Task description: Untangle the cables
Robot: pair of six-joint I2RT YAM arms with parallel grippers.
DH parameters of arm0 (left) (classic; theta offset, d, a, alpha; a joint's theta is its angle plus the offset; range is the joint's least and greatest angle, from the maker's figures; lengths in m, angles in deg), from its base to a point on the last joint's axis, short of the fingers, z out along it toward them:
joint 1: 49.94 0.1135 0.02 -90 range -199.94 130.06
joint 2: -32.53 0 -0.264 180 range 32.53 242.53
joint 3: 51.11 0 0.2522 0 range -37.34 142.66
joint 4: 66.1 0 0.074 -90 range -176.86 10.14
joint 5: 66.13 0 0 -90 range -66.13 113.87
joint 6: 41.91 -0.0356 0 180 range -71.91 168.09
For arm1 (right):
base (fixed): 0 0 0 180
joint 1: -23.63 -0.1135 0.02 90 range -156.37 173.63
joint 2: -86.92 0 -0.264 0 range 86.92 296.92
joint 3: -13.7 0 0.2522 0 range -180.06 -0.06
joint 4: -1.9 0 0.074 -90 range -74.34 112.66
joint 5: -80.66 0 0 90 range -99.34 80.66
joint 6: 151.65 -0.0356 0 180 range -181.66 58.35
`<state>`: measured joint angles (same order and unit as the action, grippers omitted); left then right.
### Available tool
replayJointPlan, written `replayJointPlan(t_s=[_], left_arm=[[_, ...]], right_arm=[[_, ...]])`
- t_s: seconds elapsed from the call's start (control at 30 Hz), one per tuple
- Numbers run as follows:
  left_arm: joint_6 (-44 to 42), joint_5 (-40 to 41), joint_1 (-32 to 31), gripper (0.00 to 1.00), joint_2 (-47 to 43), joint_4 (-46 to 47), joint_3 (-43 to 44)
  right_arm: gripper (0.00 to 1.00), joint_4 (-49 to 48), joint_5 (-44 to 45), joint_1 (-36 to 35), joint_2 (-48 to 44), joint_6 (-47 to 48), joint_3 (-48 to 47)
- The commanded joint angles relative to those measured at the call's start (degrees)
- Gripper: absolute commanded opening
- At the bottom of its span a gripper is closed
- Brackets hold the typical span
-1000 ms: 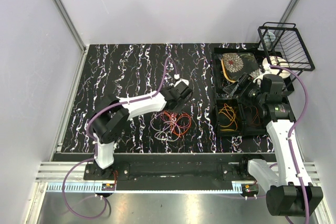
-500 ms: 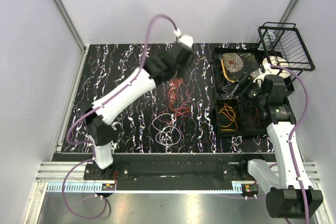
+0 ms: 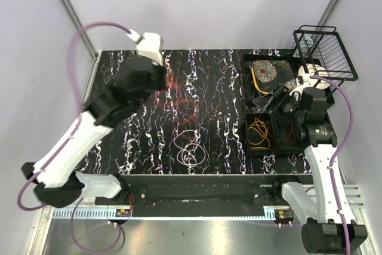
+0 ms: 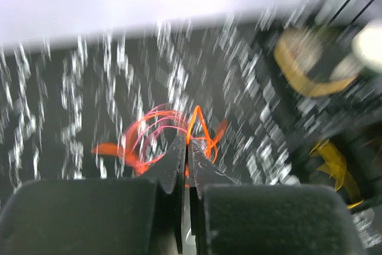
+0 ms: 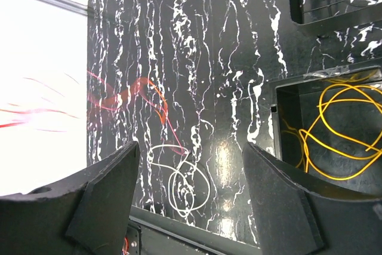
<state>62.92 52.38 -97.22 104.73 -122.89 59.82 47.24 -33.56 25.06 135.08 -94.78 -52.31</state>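
Cables of thin red-orange wire (image 3: 185, 108), pinched tight in the left gripper (image 4: 186, 144), have risen toward the far-left corner of the black marbled table (image 3: 227, 76), leaving the pale purple loop (image 3: 190, 150) behind, separated; the right gripper (image 5: 191, 147) gapes wide.

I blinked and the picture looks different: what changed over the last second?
The left gripper, shut on the red and orange cables, swung up and far-left, lifting them from the pale purple cable. That cable and the open right gripper stayed put.

red cables (image 4: 156, 137) motion-blurred, bin (image 5: 285, 97) cut off
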Motion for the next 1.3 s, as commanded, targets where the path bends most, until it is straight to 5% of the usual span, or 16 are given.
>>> replayJointPlan(t_s=[0.0, 0.27, 0.63, 0.97, 1.27], left_arm=[[6.79, -7.14, 2.72, 0.00, 10.74, -3.37, -7.44], [0.82, -13.04, 2.90, 0.00, 8.40, -3.39, 14.63], [2.13, -22.36, 2.99, 0.00, 2.41, 5.67, 6.63], [2.48, -24.56, 2.90, 0.00, 3.12, 7.17, 6.11], [2.22, -24.73, 2.99, 0.00, 2.15, 7.78, 3.91]], right_arm=[[0.75, 0.77, -1.70, -0.38, -1.40, 0.42, -1.36], [0.75, -3.00, -7.31, -0.38, -1.67, -2.03, -0.23], [0.73, -16.61, -20.42, -2.73, -0.97, -6.86, 3.47], [0.70, -28.75, -12.70, -18.55, 9.49, -10.02, 3.47], [0.70, -33.68, -9.18, -24.72, 20.56, -6.87, -1.71]])
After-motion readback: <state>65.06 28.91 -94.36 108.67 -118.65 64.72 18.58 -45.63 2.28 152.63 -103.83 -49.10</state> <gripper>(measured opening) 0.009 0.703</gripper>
